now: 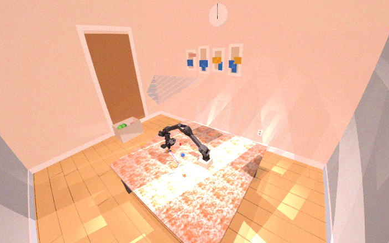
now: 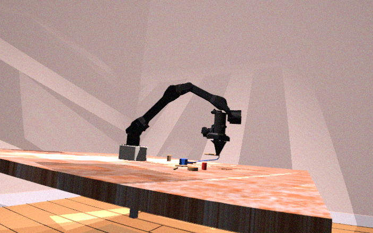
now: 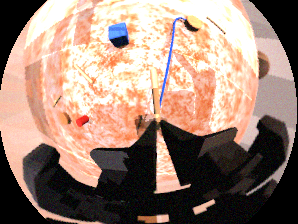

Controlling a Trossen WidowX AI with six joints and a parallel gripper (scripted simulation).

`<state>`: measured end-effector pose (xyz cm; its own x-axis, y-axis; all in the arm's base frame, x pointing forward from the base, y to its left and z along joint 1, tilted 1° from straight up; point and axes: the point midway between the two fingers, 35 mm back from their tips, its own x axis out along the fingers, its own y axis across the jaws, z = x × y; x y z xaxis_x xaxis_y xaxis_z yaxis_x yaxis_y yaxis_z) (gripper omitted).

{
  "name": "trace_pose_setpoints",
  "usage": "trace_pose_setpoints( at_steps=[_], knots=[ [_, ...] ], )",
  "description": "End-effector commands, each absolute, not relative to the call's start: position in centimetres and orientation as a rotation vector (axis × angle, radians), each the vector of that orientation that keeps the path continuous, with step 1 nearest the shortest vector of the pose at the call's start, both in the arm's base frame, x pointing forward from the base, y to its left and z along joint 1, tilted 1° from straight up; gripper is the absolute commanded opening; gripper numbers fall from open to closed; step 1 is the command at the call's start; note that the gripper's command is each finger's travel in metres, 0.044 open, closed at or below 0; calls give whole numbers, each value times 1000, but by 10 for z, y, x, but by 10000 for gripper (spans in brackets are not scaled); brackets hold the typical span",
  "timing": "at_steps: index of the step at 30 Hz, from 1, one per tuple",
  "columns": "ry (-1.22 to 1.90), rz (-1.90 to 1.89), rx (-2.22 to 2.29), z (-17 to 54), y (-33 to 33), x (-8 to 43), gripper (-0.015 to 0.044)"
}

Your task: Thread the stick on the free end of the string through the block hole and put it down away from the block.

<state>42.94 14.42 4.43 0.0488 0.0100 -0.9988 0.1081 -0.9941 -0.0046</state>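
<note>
My gripper (image 1: 168, 148) (image 2: 218, 154) (image 3: 157, 123) points straight down and hangs a little above the table (image 2: 240, 185). It is shut on the thin wooden stick (image 2: 209, 153), which pokes out level to one side of the fingertips. The blue string (image 2: 205, 160) (image 3: 168, 63) (image 1: 174, 157) runs from the stick down to the table. In the wrist view it ends at the round tan button (image 3: 193, 24). A blue block (image 2: 183, 161) (image 3: 117, 32) (image 1: 182, 154) stands on the table apart from the gripper. I cannot make out its hole.
A small red cylinder (image 2: 204, 166) (image 3: 81, 120), a flat tan disc (image 2: 192, 168), an upright tan peg (image 2: 169, 157) and loose thin sticks lie around the block. The arm's grey base (image 2: 132, 152) stands further back. The table's near edge drops to the floor.
</note>
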Motion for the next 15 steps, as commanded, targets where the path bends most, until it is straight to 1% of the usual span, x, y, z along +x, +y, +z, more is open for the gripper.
trace_pose_setpoints(
  at_steps=[1,15],
  knots=[
    [121,-2092,2234,43,142,437,0],
    [121,-2086,2240,35,134,436,0]
  ],
)
